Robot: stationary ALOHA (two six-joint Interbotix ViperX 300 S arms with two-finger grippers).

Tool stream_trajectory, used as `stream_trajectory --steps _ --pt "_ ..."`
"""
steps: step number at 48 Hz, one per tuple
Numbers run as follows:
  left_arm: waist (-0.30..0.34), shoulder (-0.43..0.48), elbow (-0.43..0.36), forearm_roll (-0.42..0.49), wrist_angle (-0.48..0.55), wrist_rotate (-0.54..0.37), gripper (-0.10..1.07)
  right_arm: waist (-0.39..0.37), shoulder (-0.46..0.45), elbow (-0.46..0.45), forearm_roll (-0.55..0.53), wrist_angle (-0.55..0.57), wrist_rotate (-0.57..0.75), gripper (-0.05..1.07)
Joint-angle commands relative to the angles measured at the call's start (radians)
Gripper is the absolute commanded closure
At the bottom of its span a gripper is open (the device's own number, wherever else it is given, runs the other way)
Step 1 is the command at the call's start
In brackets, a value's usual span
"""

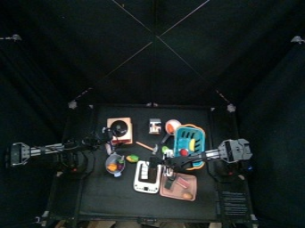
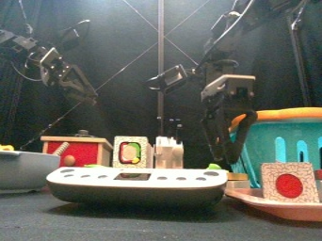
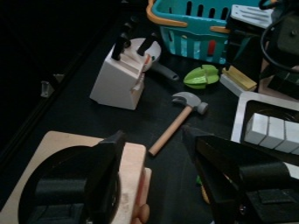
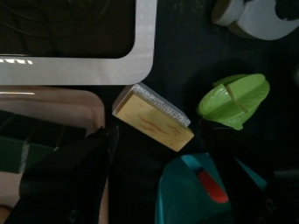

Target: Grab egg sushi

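Leading edge: a white toy cooktop lies nearest the table's front, with a pink tray (image 2: 270,200) just beside it.
Sushi: the egg sushi (image 4: 155,116), a yellow block with a grey band, lies flat on the black table (image 4: 187,44), just off the cooktop's corner and the tray's corner.
Leaf: a green leaf (image 4: 233,99) lies near the sushi, not touching it.
Right gripper: the right gripper (image 4: 158,162) hangs over the sushi with its jaws spread wide, one to each side of the block (nothing is between them, and whether they touch the sushi I cannot tell).
Basket: a teal basket (image 4: 198,188) stands next to the right gripper, on the leaf's side.
Hammer: a wooden-handled hammer (image 3: 176,118) lies on the table past the cooktop.
Knife block: a white knife block (image 3: 122,74) stands upright beyond the hammer.
Left gripper: the left gripper (image 3: 158,153) hangs well apart from the sushi, over a pale wooden box (image 3: 131,171); its jaws stand apart and hold nothing.
Back: black curtains close the pen behind everything.
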Motion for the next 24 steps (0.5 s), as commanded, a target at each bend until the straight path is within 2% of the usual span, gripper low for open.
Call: stream_trajectory --steps 1,24 --pt "0.003 0.0 -0.014 -0.002 0.012 -0.002 0.07 0.011 0.0 -0.023 -0.012 0.0 -0.009 0.0" --pt "0.003 0.0 -0.011 -0.002 0.021 -0.002 0.07 0.014 0.054 -0.031 -0.003 0.0 -0.014 0.01"
